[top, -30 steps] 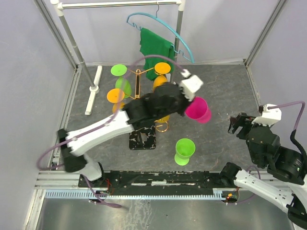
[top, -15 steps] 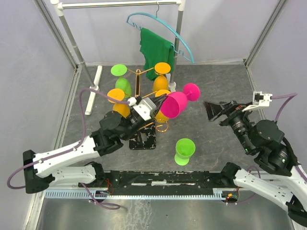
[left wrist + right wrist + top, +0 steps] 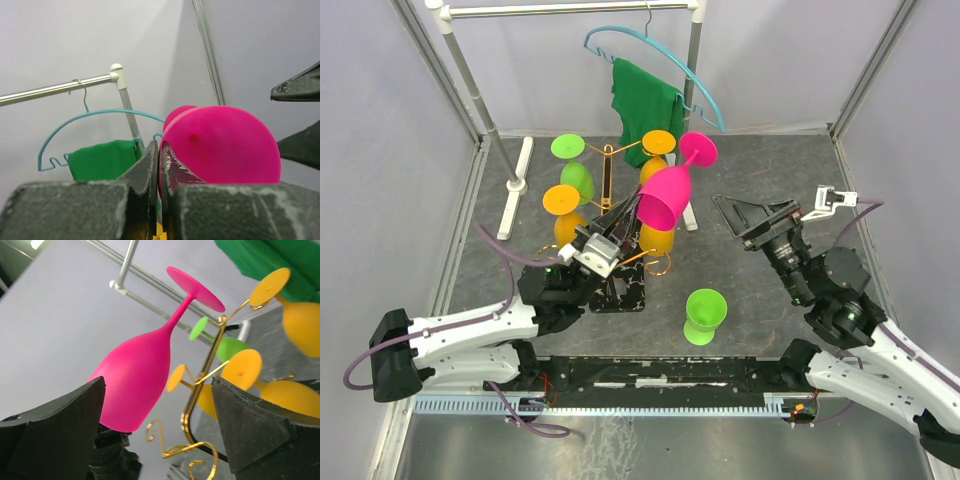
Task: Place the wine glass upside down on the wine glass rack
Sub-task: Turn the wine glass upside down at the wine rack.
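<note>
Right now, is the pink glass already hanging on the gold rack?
No, the left pincer holds the pink wine glass aloft, beside the gold rack.

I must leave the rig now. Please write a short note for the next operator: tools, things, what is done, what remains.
Left tool: shut on the rim of the pink wine glass, held tilted, foot up, beside the wine glass rack.
Right tool: open, empty, facing the glass.
Done: glass is in the air, foot up.
Left: hang it on the rack, then release.
A green glass stands on the table.
</note>
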